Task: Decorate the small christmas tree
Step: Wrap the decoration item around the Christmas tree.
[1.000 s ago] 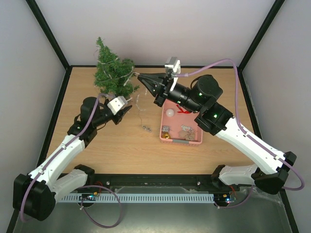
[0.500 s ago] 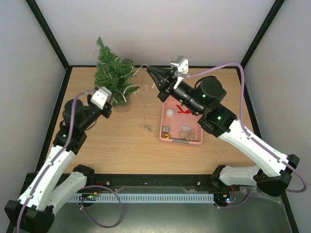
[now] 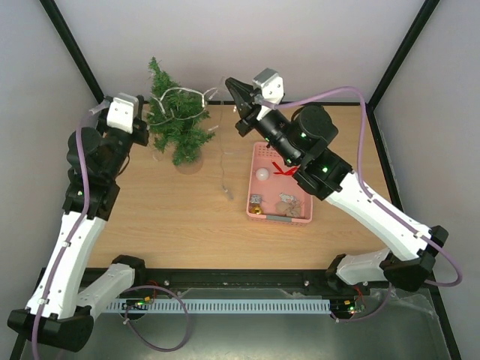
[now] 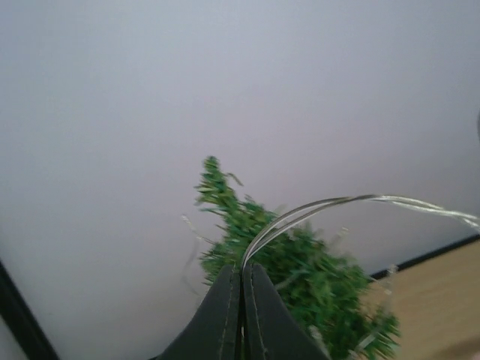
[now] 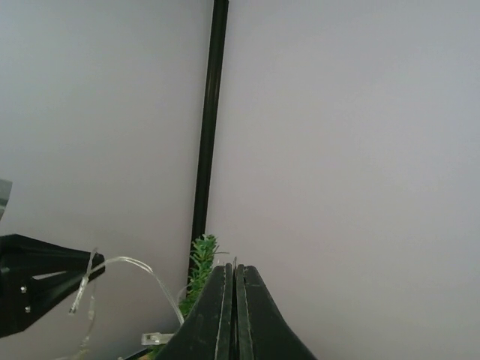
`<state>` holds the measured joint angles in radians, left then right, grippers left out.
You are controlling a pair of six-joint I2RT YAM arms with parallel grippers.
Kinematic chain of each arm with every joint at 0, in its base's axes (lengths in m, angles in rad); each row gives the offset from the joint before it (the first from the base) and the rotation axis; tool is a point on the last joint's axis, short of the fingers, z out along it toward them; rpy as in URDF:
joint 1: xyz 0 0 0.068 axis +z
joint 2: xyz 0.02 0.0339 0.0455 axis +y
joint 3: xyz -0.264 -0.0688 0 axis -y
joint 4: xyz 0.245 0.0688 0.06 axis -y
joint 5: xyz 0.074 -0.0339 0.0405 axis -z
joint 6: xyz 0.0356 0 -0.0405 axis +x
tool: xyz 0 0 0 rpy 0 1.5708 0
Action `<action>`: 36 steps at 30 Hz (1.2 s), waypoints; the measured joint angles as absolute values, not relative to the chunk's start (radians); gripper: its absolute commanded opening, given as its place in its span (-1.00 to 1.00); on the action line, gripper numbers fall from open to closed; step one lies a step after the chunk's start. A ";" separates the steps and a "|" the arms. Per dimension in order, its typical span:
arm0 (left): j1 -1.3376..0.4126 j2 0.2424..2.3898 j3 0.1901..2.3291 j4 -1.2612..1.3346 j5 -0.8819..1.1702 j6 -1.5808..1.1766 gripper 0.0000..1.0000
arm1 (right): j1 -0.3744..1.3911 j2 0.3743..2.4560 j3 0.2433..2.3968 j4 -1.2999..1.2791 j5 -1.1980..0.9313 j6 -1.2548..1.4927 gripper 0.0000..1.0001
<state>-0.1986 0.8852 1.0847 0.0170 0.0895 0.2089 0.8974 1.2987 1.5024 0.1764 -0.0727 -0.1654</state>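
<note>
The small christmas tree (image 3: 178,124) stands at the back left of the table, with a silver wire light string (image 3: 222,161) draped on it. My left gripper (image 3: 148,126) is at the tree's left side, shut on a strand of that string (image 4: 315,210); the tree (image 4: 300,281) shows just behind its tips (image 4: 244,268). My right gripper (image 3: 230,84) is raised to the right of the tree, shut on a thin piece of the same string (image 5: 235,262). From there the string hangs down to a small end piece (image 3: 225,193) above the table.
A pink basket (image 3: 279,219) with a white ball and other small ornaments sits right of centre, under the right arm. A black frame post (image 5: 210,127) rises behind the tree. The left gripper's fingers (image 5: 45,281) show at the left of the right wrist view.
My left arm swung from mid-table up to the tree's left side and its gripper shut on the light string. My right gripper rose up and back, lifting the string.
</note>
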 measured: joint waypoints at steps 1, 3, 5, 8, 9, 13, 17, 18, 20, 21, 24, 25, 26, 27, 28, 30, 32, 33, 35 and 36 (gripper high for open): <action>-0.191 0.894 1.095 0.018 0.079 0.209 -0.95 | 0.897 1.311 1.511 0.185 -0.068 -0.176 -0.97; -0.166 0.914 1.117 0.021 0.059 0.208 -0.95 | 0.897 1.333 1.525 0.200 -0.058 -0.197 -0.97; -0.138 0.936 1.139 0.029 0.044 0.200 -0.95 | 0.897 1.356 1.537 0.218 -0.045 -0.216 -0.97; -0.099 0.978 1.191 0.046 0.030 0.177 -0.95 | 0.897 1.401 1.580 0.231 -0.017 -0.249 -0.97; -0.088 0.992 1.208 0.052 0.026 0.167 -0.95 | 0.897 1.422 1.604 0.235 0.004 -0.258 -0.97; -0.052 1.060 1.291 0.078 0.018 0.121 -0.95 | 0.897 1.507 1.703 0.262 0.083 -0.299 -0.97; -0.039 1.127 1.332 0.120 0.025 0.096 -0.95 | 0.883 1.579 1.766 0.278 0.115 -0.334 -0.97; -0.036 1.145 1.339 0.129 0.028 0.092 -0.95 | 0.877 1.597 1.781 0.282 0.118 -0.339 -0.97; -0.031 1.189 1.364 0.140 0.038 0.084 -0.95 | 0.861 1.633 1.811 0.283 0.123 -0.347 -0.97; -0.028 1.211 1.376 0.144 0.042 0.080 -0.95 | 0.850 1.650 1.825 0.283 0.124 -0.350 -0.97; -0.009 1.288 1.426 0.152 0.059 0.056 -0.95 | 0.815 1.694 1.860 0.284 0.125 -0.348 -0.97; 0.000 1.312 1.442 0.153 0.066 0.046 -0.95 | 0.802 1.706 1.871 0.282 0.125 -0.347 -0.97; 0.010 1.338 1.461 0.151 0.075 0.034 -0.95 | 0.788 1.722 1.886 0.279 0.123 -0.344 -0.97; 0.018 1.364 1.480 0.150 0.083 0.022 -0.95 | 0.775 1.737 1.905 0.274 0.121 -0.339 -0.97; 0.025 1.391 1.503 0.148 0.093 0.011 -0.95 | 0.762 1.755 1.928 0.268 0.118 -0.335 -0.97; 0.040 1.449 1.558 0.141 0.119 -0.012 -0.95 | 0.739 1.794 1.981 0.249 0.115 -0.329 -0.97; 0.051 1.499 1.608 0.132 0.146 -0.035 -0.95 | 0.717 1.824 2.016 0.237 0.113 -0.324 -0.97; 0.056 1.526 1.635 0.125 0.164 -0.050 -0.95 | 0.706 1.833 2.020 0.229 0.112 -0.318 -0.97; 0.062 1.566 1.669 0.117 0.192 -0.076 -0.95 | 0.690 1.846 2.021 0.213 0.110 -0.308 -0.97; 0.064 1.585 1.685 0.109 0.207 -0.089 -0.95 | 0.682 1.853 2.021 0.209 0.109 -0.305 -0.97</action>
